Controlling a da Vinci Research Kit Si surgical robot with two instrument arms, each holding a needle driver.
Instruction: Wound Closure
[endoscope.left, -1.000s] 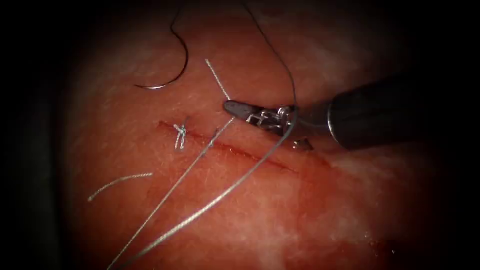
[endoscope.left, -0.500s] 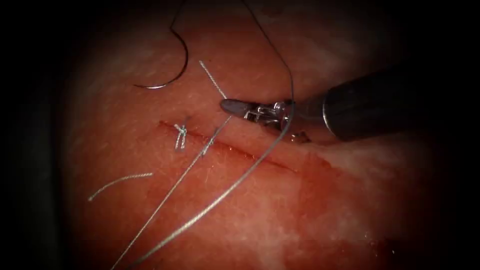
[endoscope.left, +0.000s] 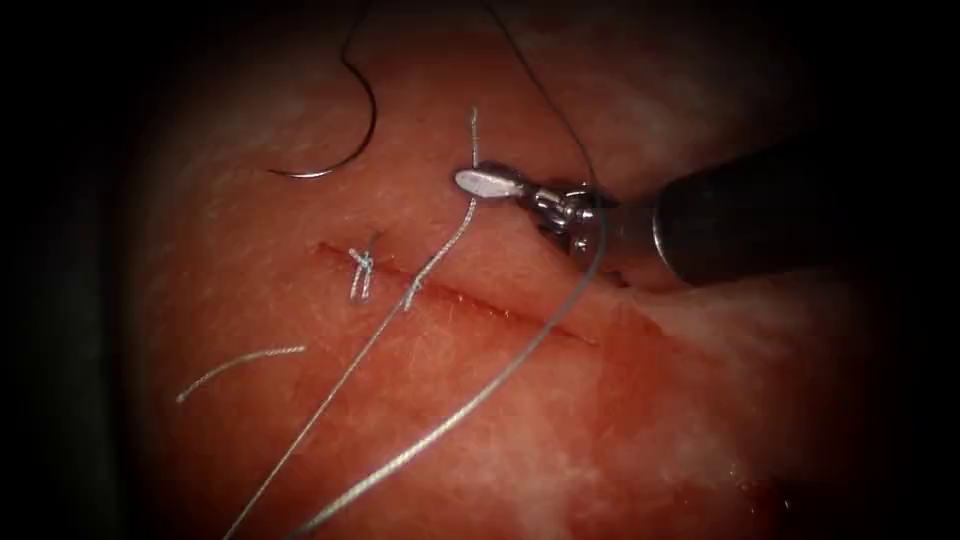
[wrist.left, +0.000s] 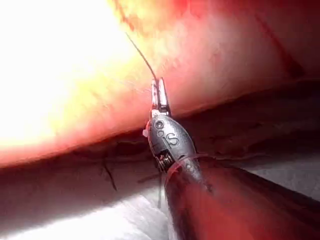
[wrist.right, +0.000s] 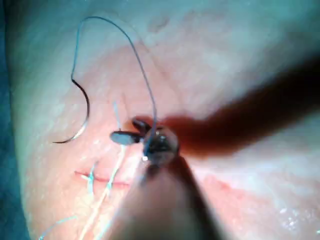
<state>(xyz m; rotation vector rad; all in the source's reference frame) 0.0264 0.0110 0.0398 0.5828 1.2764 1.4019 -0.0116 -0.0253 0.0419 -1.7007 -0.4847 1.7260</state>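
Note:
The curved needle (endoscope.left: 335, 165) lies free on the tissue (endoscope.left: 620, 420), up and left of the cut (endoscope.left: 500, 310), with no tool holding it and none of it in the tissue; it also appears in the right wrist view (wrist.right: 82, 120). My right tool (endoscope.left: 470, 182) comes in from the right, just above the cut. Its jaws stand open in the right wrist view (wrist.right: 125, 130). The short thread tail (endoscope.left: 465, 215) rises from the second stitch (endoscope.left: 415, 292) past its tip. In the left wrist view my left tool (wrist.left: 159, 86) is shut on a dark thread (wrist.left: 142, 55).
A first knotted stitch (endoscope.left: 360, 268) sits at the cut's left end. Two long thread strands (endoscope.left: 400, 450) run off to the lower left. A loose cut end of thread (endoscope.left: 240, 362) lies left of the cut. Red fluid (endoscope.left: 640, 350) stains the tissue on the right.
The right tool has lifted a little, turned and opened its jaws. The thread tail it held taut, slanting up to the left, now curves upward beside its tip.

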